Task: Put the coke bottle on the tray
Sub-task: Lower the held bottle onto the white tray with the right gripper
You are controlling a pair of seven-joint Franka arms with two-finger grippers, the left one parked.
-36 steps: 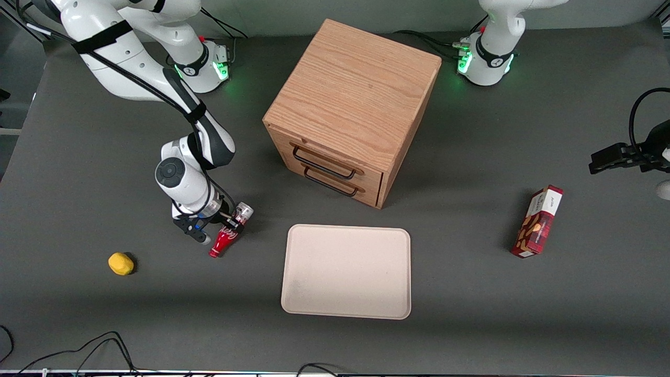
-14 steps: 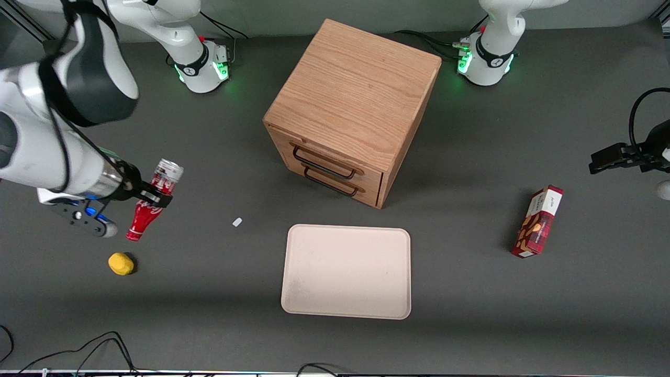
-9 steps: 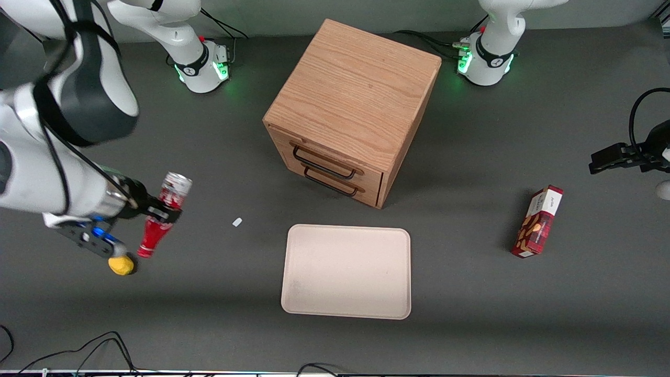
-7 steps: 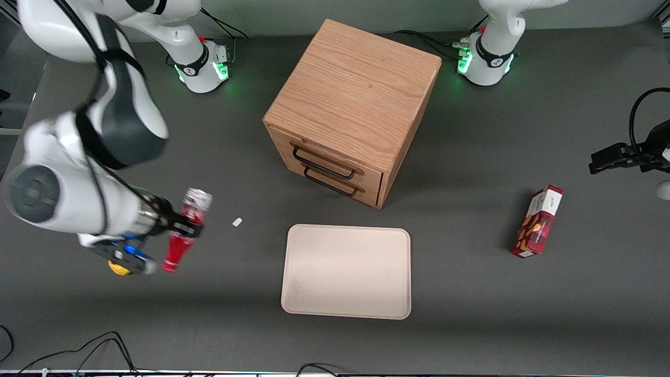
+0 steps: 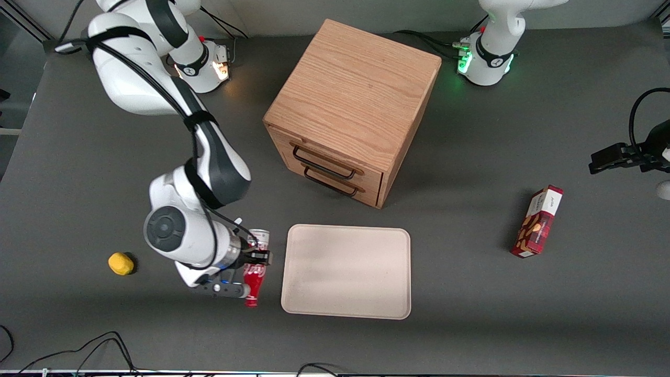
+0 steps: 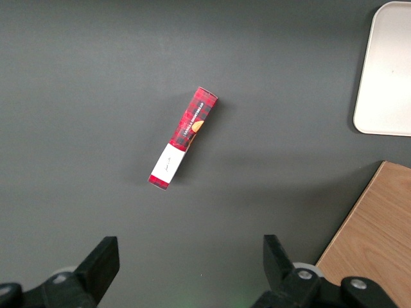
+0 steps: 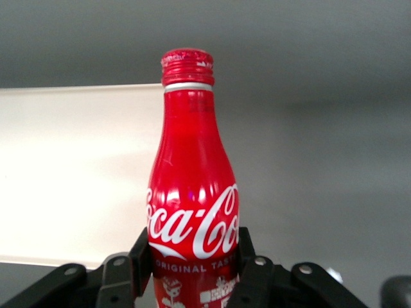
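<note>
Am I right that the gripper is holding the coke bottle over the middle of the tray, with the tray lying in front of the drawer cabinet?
Not quite. The gripper does hold the coke bottle, but beside the tray, off its edge toward the working arm's end, not over its middle. The front view shows this. The tray does lie in front of the drawer cabinet.

Bare table lies between claw (image 5: 257,257) and tray (image 5: 398,272).

Glossy red coke bottle (image 7: 192,199); matt cream tray (image 5: 346,272), perhaps plastic; grained wooden cabinet (image 5: 352,107); matt dark surface (image 5: 471,293).
</note>
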